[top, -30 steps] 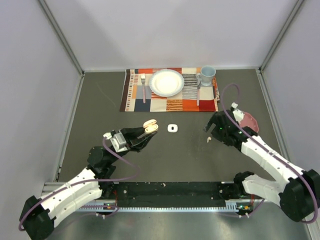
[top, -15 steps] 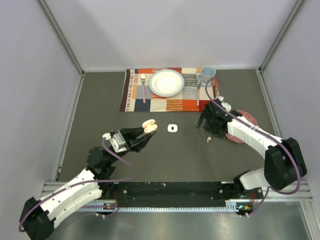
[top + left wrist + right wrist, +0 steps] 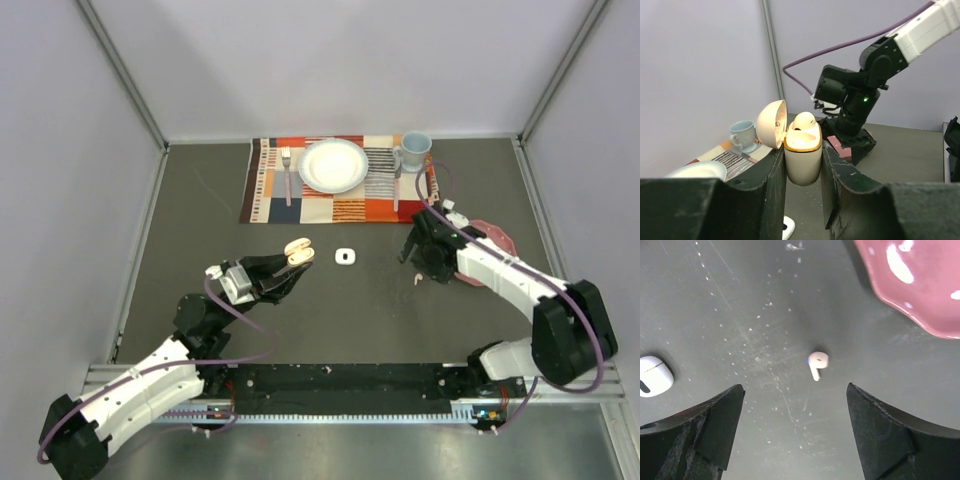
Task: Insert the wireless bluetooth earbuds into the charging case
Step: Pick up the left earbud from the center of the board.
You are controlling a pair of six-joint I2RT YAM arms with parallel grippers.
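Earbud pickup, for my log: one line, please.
left gripper: shut on open charging case | right gripper: open over earbud | earbud: lying on table

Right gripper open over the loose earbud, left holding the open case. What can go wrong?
1. The earbud is tiny and lies flat; the open right gripper may nudge it instead of pinching it.
2. The pink dish sits close; the gripper could clip its rim.
3. The charging case in the left gripper seems to hold one earbud already; a skewed one may not seat.

Glossy white plastic earbud [image 3: 817, 362], shiny pink dish [image 3: 920, 285], matt scuffed grey tabletop [image 3: 740, 305], perhaps woven cloth placemat [image 3: 330, 208].
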